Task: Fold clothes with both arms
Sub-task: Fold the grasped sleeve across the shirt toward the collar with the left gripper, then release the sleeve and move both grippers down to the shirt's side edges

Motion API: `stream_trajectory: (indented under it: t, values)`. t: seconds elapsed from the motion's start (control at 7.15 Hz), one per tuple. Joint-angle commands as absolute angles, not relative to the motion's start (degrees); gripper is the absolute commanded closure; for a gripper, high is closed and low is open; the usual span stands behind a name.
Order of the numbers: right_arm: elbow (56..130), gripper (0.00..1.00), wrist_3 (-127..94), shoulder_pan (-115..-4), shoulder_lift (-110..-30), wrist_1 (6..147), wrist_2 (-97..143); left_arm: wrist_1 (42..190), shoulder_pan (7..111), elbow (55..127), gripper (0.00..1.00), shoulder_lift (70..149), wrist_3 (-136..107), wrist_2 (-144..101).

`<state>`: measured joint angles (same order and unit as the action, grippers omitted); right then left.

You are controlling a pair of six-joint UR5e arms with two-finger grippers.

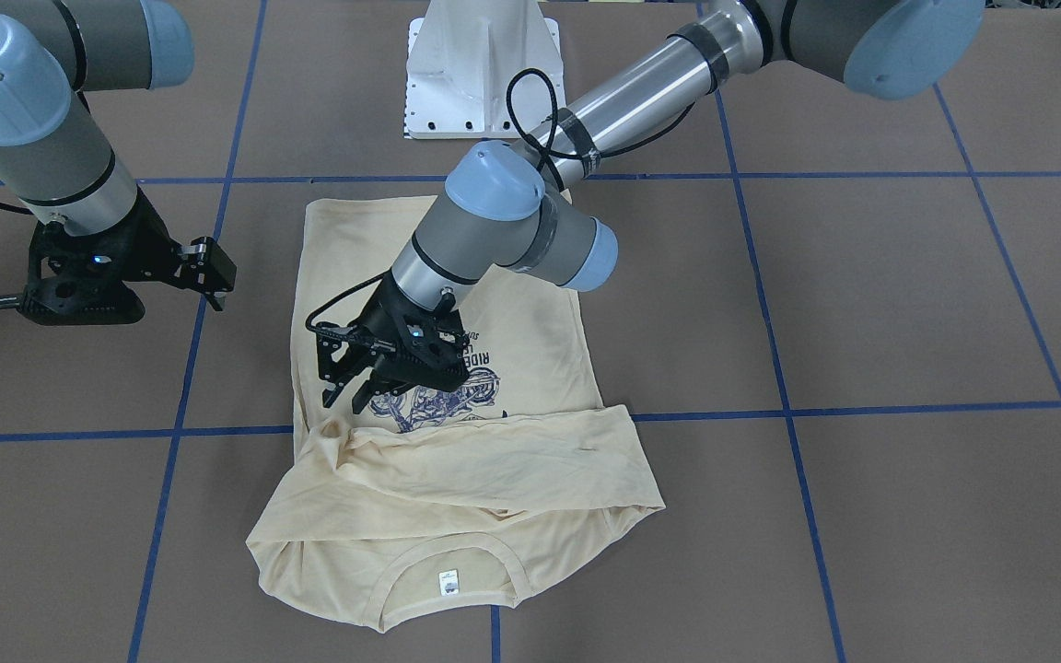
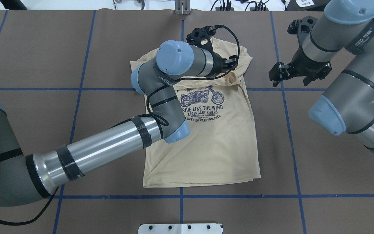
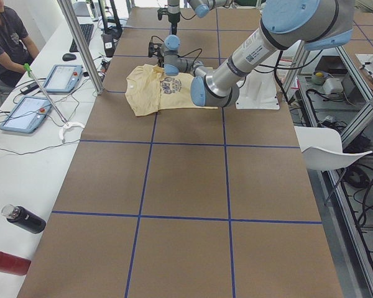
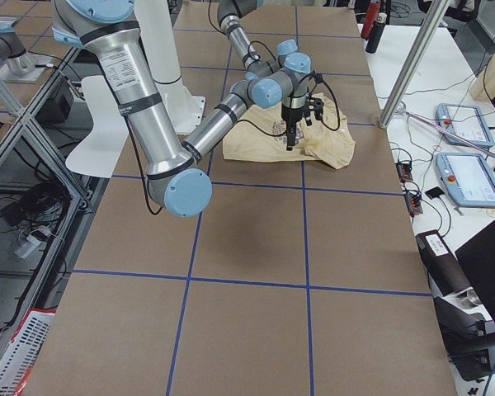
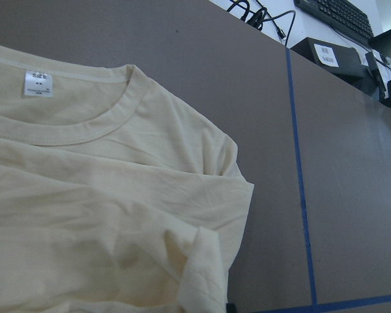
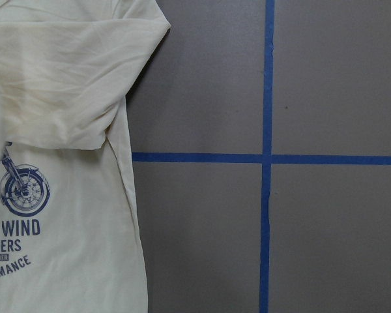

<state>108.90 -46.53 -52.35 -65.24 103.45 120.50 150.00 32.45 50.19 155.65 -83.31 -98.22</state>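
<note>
With the T-shirt (image 1: 530, 354) lying print-up mid-table, sleeves folded in, the left gripper (image 1: 344, 398) — fingers apart, empty, just over the sleeve fold — should probably pinch low and square; the right gripper (image 1: 210, 276) beside it, I cannot tell.

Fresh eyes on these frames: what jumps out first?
The pale cream-yellow long-sleeved T-shirt with a navy motorcycle print lies mid-table, cloth folded across its collar end. The left arm's black gripper hangs open over the print. The right arm's black gripper hovers beside the shirt, off the cloth.
</note>
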Motion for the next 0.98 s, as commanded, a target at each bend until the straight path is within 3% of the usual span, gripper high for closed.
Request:
stream_trajectory:
  t: [0.0, 0.42, 0.84]
  values:
    - [108.8, 0.00, -46.4, -53.3, -65.1, 103.4, 121.4, 151.1, 31.6, 50.1, 0.00, 156.6, -82.3, -95.6]
    - [109.0, 0.00, -46.7, -53.3, -64.9, 103.3, 122.4, 149.4, 32.3, 52.5, 0.00, 155.5, -82.3, -96.1]
    - [109.4, 0.00, -55.9, -49.2, -65.7, 94.1, 123.0, 129.7, 34.7, 77.8, 0.00, 140.6, -82.2, -105.3]
